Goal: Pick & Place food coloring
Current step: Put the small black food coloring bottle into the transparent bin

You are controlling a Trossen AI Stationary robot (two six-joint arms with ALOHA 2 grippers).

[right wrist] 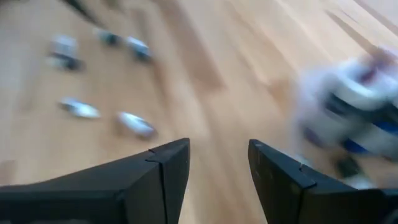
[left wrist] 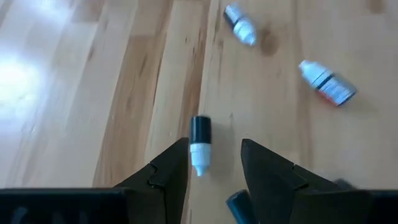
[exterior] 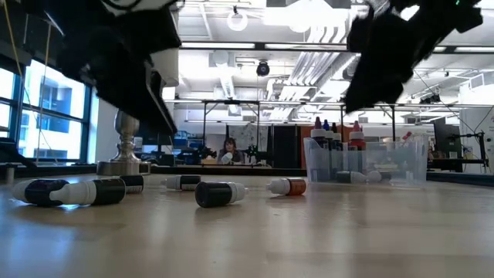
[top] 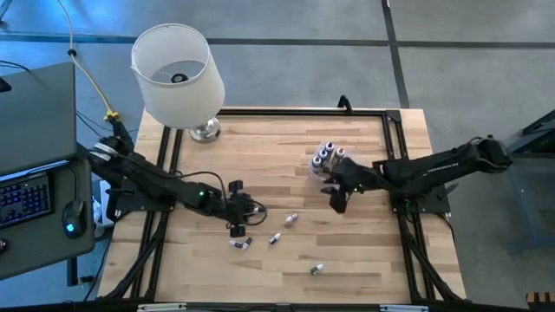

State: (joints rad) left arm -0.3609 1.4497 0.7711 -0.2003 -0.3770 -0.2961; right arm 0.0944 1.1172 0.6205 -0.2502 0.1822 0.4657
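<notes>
Several tiny food coloring bottles lie on their sides on the wooden table: one black with a white cap (left wrist: 200, 143), others nearby (top: 274, 237) (top: 291, 219) (top: 317, 269). More stand upright in a clear plastic tub (top: 324, 160). My left gripper (left wrist: 214, 149) is open and hovers low over the black bottle (top: 241, 244), whose cap lies just ahead of the fingertips. A second dark bottle (left wrist: 239, 202) shows beneath the fingers. My right gripper (right wrist: 217, 149) is open and empty, and hangs above the table beside the tub's near side (top: 336, 203).
A white-shaded lamp (top: 178, 74) stands at the table's far left corner. The tub (exterior: 367, 164) sits right of centre toward the far edge. Loose bottles (exterior: 220, 193) are scattered across the near middle. Bare wood lies between the two arms.
</notes>
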